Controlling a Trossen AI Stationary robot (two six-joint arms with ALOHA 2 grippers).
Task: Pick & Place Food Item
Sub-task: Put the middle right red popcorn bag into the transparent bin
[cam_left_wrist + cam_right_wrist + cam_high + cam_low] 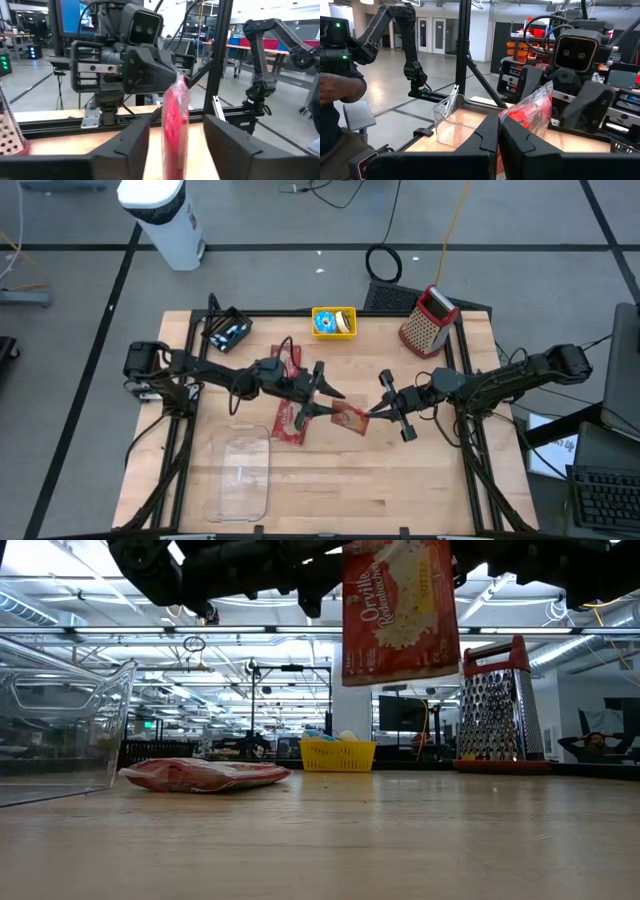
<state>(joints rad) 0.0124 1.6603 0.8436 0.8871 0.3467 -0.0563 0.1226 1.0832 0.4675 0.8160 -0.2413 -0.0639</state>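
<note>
A red popcorn bag [400, 610] hangs upright above the table's middle, its printed face toward the near edge. My right gripper [372, 413] reaches in from the right and is shut on it. My left gripper [338, 402] comes level from the left and is open. In the left wrist view its fingers [135, 142] stand on either side of the bag's edge [175, 115], with a gap on each side. A second red food bag [205, 775] lies flat on the table. My right gripper pinches the popcorn bag's right-hand edge [522, 117] between its two shut fingers, coming level from the table's right. The bag sticks out beyond the fingertips and hangs upright, clear of the table. Which part of the edge it holds lies above the low view.
A clear plastic container [240, 470] stands at the near left. At the far edge are a yellow basket [333, 322], a red-topped grater [428, 320] and a black box [228, 330]. Another red packet [288, 358] lies beneath the left arm. A person's hand [340, 87] shows beyond the table.
</note>
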